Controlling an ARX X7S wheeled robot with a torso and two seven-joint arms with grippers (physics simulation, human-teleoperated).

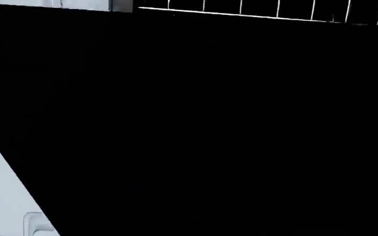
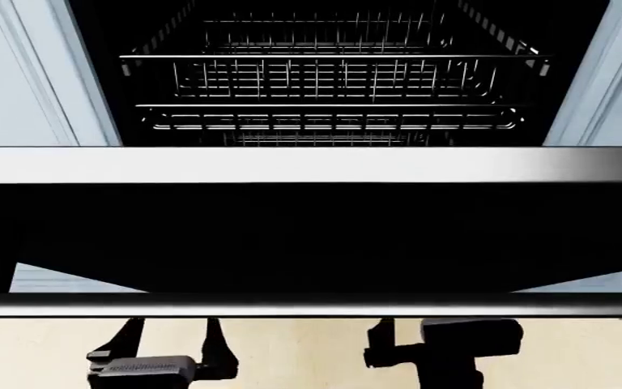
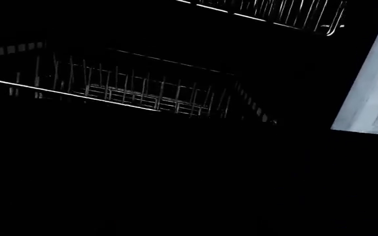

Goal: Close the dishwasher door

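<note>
So the dishwasher door (image 2: 311,235) is hanging open, dropped down toward the robot and filling the middle band of the head view, with its silver edge strip (image 2: 311,164) running across at about 12 o'clock from the panel's centre and the long steel bar handle (image 2: 311,304) at 6 o'clock, closest to the robot. Behind it the wire racks (image 2: 333,81) sit inside the tub, and pale blue cabinet doors (image 2: 19,73) flank it at 9 and 3 o'clock. Both arms are down below the handle: left gripper (image 2: 171,340) around 7 o'clock with its two fingers spread apart and nothing between them, and the right gripper (image 2: 440,344) around 5 o'clock, but I honestly can't tell if its jaws are apart or together from this angle. Wrist cams are mostly black panel, not much help. My guess is the door's a rigid, fairly heavy hinged slab, smooth face so it's slippery. I'd push up from under the handle or front edge, no need to grab.
</note>
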